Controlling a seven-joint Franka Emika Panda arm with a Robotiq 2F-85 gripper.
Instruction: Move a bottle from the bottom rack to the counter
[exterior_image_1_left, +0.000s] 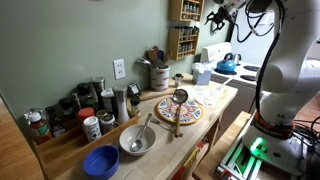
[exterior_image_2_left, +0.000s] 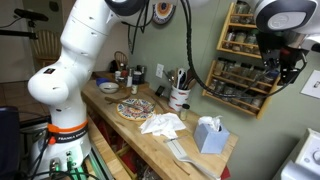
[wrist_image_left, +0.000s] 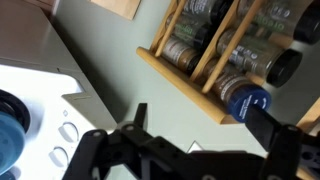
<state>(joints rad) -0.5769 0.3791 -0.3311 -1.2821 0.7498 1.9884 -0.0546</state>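
The white multi-jointed robot arm (exterior_image_2_left: 85, 50) is reaching up toward the wall above the far end of the long pale light-wood desk (exterior_image_1_left: 170, 140). The brown wooden multi-tier spice rack (exterior_image_2_left: 245, 55) is hanging on that wall, and its bottom rack (exterior_image_2_left: 238, 92) is carrying a row of small dark jars. The black gripper (exterior_image_2_left: 283, 65) is hovering just beside the right side of the rack, level with the lower tiers. Its fingers (wrist_image_left: 140, 115) are standing wide apart and are holding nothing.

In the wrist view, the small dark glass jar with a blue cap (wrist_image_left: 245, 97) is standing upright at the end of the upper tier of the bottom rack, cap facing up, close to one finger but not yet between the fingers.

Handling judgement: the jar is probably light and rigid, with a smooth, slippery wall, and is likely to break if dropped. The cap end is standing up above the front rail, so the fingers should be closing across the cap or the shoulder just below it. Neighbouring jars are sitting close, which is leaving little side clearance.
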